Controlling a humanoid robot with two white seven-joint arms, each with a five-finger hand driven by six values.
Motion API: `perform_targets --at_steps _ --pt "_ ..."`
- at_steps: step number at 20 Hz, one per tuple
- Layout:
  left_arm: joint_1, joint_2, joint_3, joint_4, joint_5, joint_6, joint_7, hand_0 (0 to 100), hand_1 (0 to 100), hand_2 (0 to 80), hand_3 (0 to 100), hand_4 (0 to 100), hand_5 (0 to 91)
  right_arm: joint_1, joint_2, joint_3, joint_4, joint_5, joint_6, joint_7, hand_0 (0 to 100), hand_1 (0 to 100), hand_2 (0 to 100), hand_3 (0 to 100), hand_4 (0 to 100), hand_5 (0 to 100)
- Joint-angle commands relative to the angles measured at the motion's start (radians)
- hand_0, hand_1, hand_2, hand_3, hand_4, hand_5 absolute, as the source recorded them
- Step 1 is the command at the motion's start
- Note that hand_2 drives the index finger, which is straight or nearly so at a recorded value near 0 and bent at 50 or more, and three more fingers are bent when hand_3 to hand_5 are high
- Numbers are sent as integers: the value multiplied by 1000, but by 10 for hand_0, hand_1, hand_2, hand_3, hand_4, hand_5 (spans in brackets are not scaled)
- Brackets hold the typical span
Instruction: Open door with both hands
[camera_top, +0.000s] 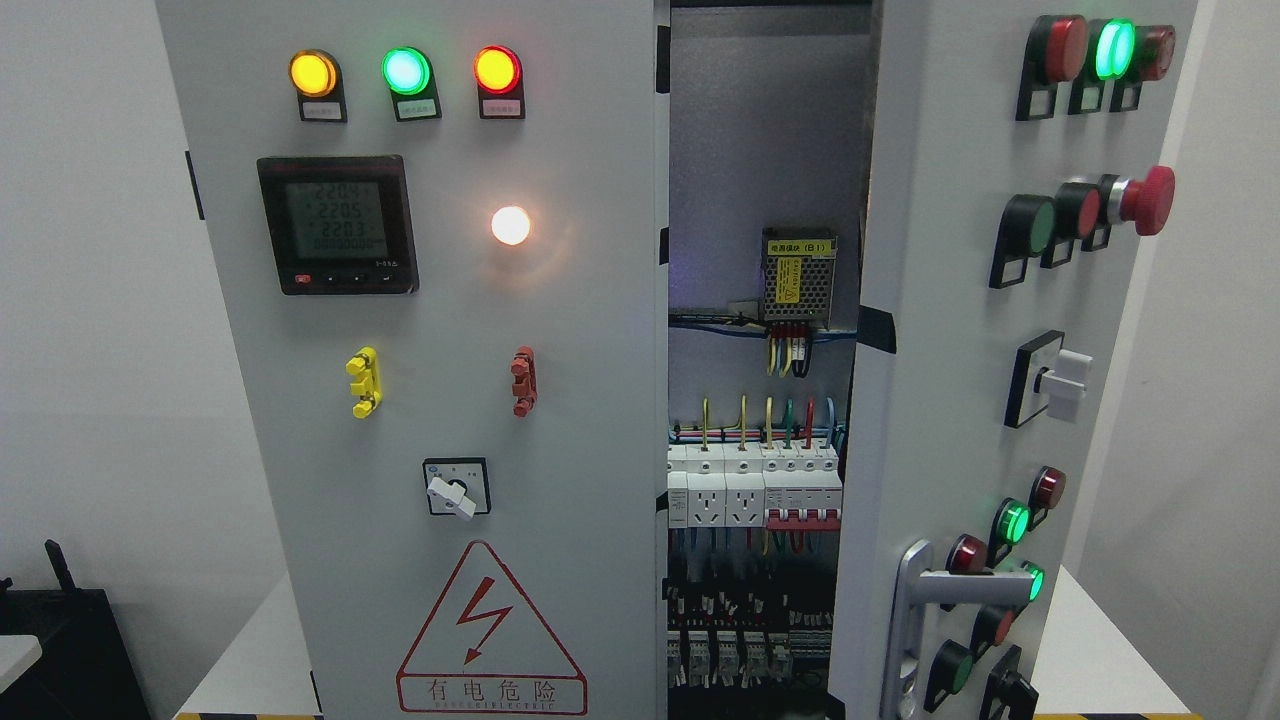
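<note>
A grey electrical cabinet fills the head view. Its left door is closed flat and carries three lit indicator lamps, a digital meter, a white lamp, a rotary switch and a red hazard triangle. The right door stands swung partly outward, so I see its face at an angle with buttons, lamps and a silver handle near the bottom. Between the doors, the interior shows a power supply, coloured wires and white breakers. Neither robot hand appears in the picture.
The cabinet stands on a white table. A red mushroom stop button and a white selector knob stick out from the open door. Dark equipment sits at the lower left. White walls lie behind.
</note>
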Motion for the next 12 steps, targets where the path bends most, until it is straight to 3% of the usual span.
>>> perform_targets --at_steps 1,7,12 --pt "-10 242 74 -75 149 -54 -1 0 0 0 0 42 0 0 -1 0 0 0 0 -1 0 0 0 0 0 0" --pt "-16 363 115 -74 291 -92 -5 0 0 0 0 42 0 0 -1 0 2 0 -1 -1 0 0 0 0 0 0" --pt "-42 427 157 -72 345 -94 -42 0 0 0 0 42 0 0 -1 0 0 0 0 -1 0 0 0 0 0 0"
